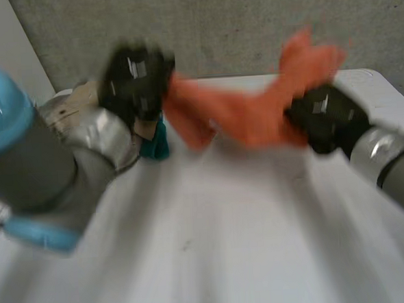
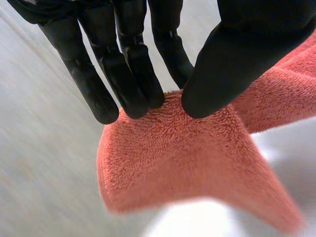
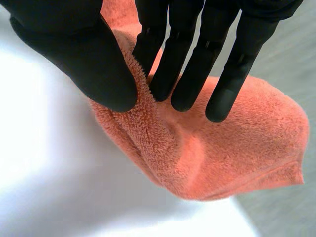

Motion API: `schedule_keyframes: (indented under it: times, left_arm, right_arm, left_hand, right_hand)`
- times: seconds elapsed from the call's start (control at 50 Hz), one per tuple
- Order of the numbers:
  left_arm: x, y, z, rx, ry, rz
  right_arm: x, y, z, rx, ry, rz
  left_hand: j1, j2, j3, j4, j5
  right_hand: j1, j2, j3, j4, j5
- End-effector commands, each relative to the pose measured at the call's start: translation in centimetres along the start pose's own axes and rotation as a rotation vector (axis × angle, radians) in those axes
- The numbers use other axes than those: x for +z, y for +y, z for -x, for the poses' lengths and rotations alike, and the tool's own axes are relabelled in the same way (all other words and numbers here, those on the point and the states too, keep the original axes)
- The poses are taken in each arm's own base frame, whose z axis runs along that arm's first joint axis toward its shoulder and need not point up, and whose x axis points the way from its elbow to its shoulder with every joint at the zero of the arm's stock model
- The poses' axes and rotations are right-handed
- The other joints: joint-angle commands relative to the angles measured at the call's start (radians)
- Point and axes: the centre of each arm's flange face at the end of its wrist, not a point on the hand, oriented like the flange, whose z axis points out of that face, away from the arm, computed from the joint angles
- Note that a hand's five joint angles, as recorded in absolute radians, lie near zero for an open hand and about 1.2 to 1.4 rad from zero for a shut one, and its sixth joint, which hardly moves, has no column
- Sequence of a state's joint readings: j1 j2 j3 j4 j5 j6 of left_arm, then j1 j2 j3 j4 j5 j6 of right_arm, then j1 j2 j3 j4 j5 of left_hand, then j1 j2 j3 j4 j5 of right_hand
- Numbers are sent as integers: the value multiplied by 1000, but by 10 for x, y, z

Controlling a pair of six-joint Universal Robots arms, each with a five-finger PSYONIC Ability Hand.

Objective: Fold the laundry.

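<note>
Aloft, orange towel (image 1: 237, 111), left hand (image 1: 137, 76) pinching, right hand (image 1: 327, 116) pinching

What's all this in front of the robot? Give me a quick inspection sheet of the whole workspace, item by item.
Surface: white table, plain top.
Job's things: orange towel, stretched between the two hands.
Clutter: small teal object beside the left hand; a brown item behind that hand, too blurred to identify.
Hands: the left hand pinches one end of the towel between thumb and fingers; the right hand pinches the other end the same way.
Cables: nothing seen.
Surroundings: grey wall behind the table.
</note>
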State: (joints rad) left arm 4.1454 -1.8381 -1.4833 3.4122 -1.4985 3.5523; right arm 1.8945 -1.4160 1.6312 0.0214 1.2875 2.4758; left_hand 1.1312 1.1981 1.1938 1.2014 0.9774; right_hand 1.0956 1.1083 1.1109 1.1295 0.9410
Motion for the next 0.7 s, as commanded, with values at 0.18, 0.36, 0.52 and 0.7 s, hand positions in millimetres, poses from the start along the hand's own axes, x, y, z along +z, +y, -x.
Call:
schedule_keyframes:
  times: [0.18,0.36,0.52,0.7]
  left_arm:
    - [-64,50,-44,-23,156,181]
    - [-68,19,-33,-13,122,84]
    - [-74,13,-36,-18,132,68]
    - [-75,15,-37,-18,134,77]
  right_arm:
    - [31,24,-23,-14,32,119]
    - [77,23,-38,34,-40,68]
    - [135,59,-29,-12,-70,68]
    - [174,107,-21,-89,-63,113]
  left_hand:
    - [265,198,202,195,244]
    - [265,198,202,195,244]
    - [265,198,202,195,244]
    - [265,198,202,195,244]
  right_hand:
    - [-785,-797,-800,-818,-805]
    - [-776,-789,-791,-810,-796]
    - [-744,-756,-759,-777,-763]
    - [-641,-653,-656,-675,-661]
